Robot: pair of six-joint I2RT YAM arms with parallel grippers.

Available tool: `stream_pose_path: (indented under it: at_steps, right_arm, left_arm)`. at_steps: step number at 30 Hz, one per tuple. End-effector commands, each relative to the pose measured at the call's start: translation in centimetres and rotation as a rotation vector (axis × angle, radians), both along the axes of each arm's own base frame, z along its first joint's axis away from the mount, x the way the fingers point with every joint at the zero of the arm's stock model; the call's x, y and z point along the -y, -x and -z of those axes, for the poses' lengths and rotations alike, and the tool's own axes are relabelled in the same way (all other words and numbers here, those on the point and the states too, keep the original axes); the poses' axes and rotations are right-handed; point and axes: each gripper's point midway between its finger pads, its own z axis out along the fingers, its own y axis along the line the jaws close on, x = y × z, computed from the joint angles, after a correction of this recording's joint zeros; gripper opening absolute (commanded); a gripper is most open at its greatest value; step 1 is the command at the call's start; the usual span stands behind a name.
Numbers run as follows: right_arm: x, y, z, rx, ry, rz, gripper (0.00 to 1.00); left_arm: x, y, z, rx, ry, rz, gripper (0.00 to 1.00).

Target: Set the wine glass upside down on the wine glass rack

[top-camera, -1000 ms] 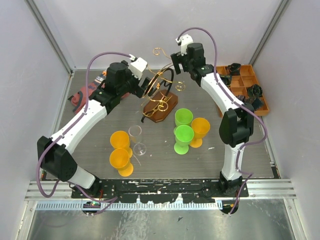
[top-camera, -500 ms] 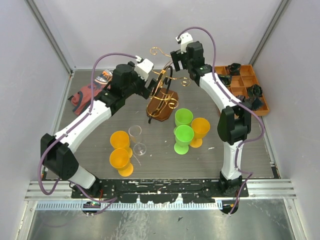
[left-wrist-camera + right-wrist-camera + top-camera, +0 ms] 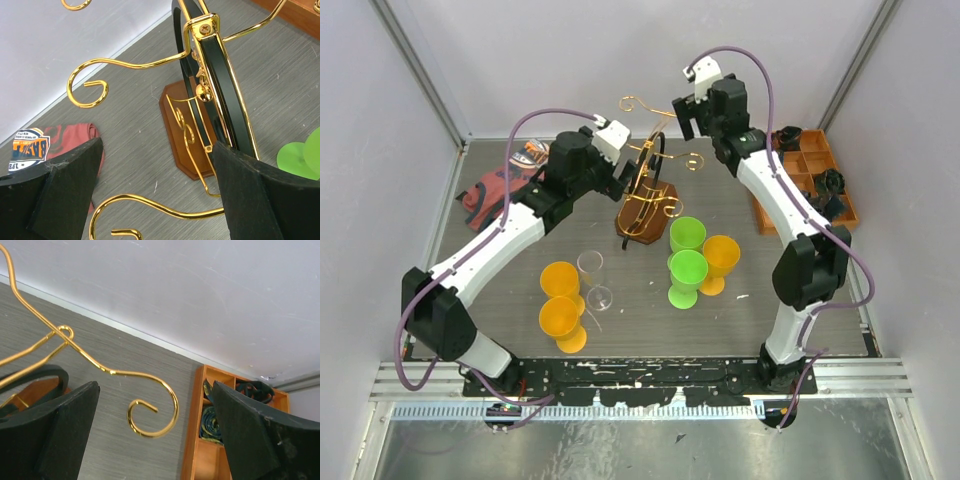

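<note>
Since a second ago, the right arm has swung up and away from the wine glass rack (image 3: 645, 195), while the left arm has edged in toward it, and the rack's wooden base has shifted slightly on the table (image 3: 740, 320). Now the left claw (image 3: 623, 178) hangs just left of the rack in the top view, spread wide and grasping nothing. Its wrist view shows a gold scroll arm passing between the two black fingers (image 3: 55, 195); whether either one touches the wire I cannot tell. The right claw (image 3: 686, 118) hovers above the rack at upper centre, also released and empty. The wine glass (image 3: 592, 275) sits on the table at lower centre, well apart from both claws, between two orange cups (image 3: 560, 280) and two green cups (image 3: 687, 270).
</note>
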Motion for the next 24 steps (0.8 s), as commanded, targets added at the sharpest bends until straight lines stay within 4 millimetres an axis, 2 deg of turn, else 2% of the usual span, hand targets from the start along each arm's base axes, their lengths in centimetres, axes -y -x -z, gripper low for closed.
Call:
stream_pose_path:
  at_steps: [1,5,9,11,14,16,19,22,24]
  right_arm:
    - [1.4,2.7,-3.8,0.063,-0.019,0.014,1.00]
    - [2.6,5.8,-4.2,0.058,-0.063,0.048,1.00]
    - [4.3,11.1,-4.9,0.037,-0.153,0.085,1.00]
    - [4.9,13.8,-3.5,-0.013,-0.180,0.093,1.00]
    - [5.8,17.7,-0.9,-0.088,-0.235,0.121,1.00]
    - [6.1,19.9,0.7,-0.131,-0.271,0.131,1.00]
    - [6.4,22.8,3.5,-0.204,-0.314,0.145,1.00]
    - [6.3,24.9,5.6,-0.271,-0.342,0.142,1.00]
    - [6.4,25.9,6.1,-0.297,-0.350,0.139,1.00]
  left_arm:
    - [-0.8,0.8,-1.6,0.030,0.019,-0.036,0.98]
    - [-2.2,0.8,-4.3,0.074,0.031,-0.099,0.98]
    - [-3.0,1.6,-8.6,0.147,0.092,-0.113,0.98]
    - [-3.2,2.1,-10.6,0.174,0.126,-0.112,0.98]
    - [-3.5,2.8,-12.3,0.181,0.164,-0.109,0.98]
    - [-3.5,3.4,-12.8,0.161,0.182,-0.102,0.98]
    - [-3.5,4.5,-12.2,0.110,0.235,-0.104,0.98]
    - [-3.3,5.6,-11.6,0.060,0.317,-0.102,0.98]
    - [-3.4,6.8,-11.5,0.027,0.355,-0.089,0.98]
